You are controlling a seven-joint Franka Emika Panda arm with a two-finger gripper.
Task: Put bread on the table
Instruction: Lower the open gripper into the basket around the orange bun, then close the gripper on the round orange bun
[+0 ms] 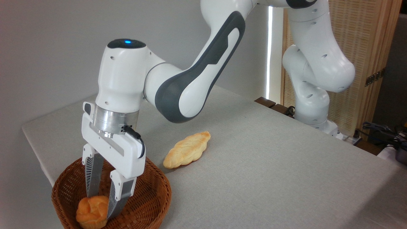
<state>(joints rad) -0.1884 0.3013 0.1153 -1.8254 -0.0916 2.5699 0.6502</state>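
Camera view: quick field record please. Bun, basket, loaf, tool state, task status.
bun: small orange-golden bun, in the basket, near its front
basket: brown wicker basket, at the table's front left corner
loaf: pale braided loaf, lying on the table to the right of the basket, outside it
tool: tool lowered into the basket, fingers either side of the bun's top; contact cannot be told
task status: bun not yet on the table
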